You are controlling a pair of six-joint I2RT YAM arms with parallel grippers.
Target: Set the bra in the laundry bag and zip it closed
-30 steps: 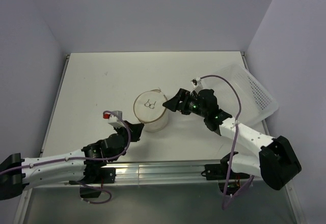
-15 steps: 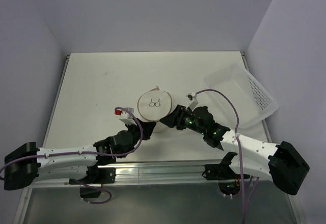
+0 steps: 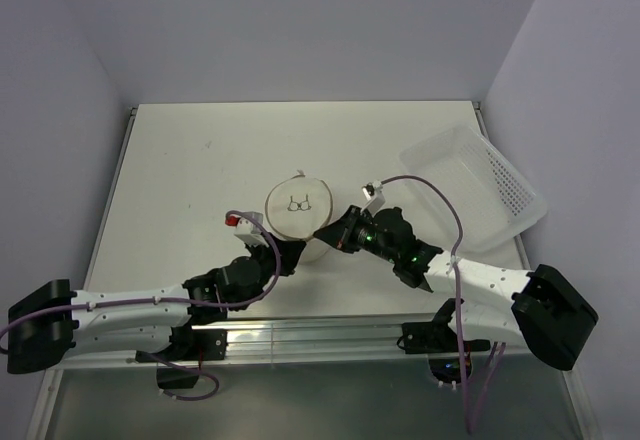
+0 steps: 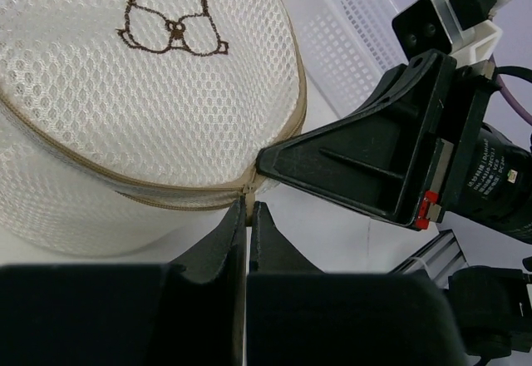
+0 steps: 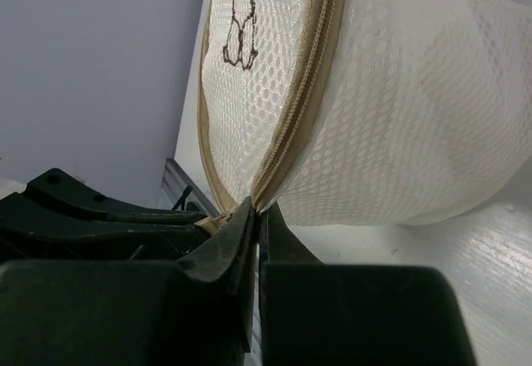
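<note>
The laundry bag point(image 3: 299, 214), a round white mesh drum with tan zipper trim and a dark mark on its lid, stands mid-table between both arms. At the bag's near side, my left gripper point(image 4: 248, 206) is shut on a small tan tab of the zipper point(image 4: 247, 195). My right gripper point(image 5: 258, 210) is shut on the tan zipper seam point(image 5: 293, 133) at the bag's near right rim, close beside the left gripper point(image 3: 292, 253). In the top view the right gripper point(image 3: 323, 233) touches the bag's side. The bra is hidden from every view.
A white perforated plastic tray point(image 3: 478, 182) lies tilted at the table's right edge, behind the right arm. Grey walls close in the back and both sides. A metal rail point(image 3: 300, 335) runs along the near edge by the arm bases.
The right gripper came down to the bag's near right rim and went from wide open to shut on the zipper seam. The left arm moved to the right with the bag's tab still in its grip.
</note>
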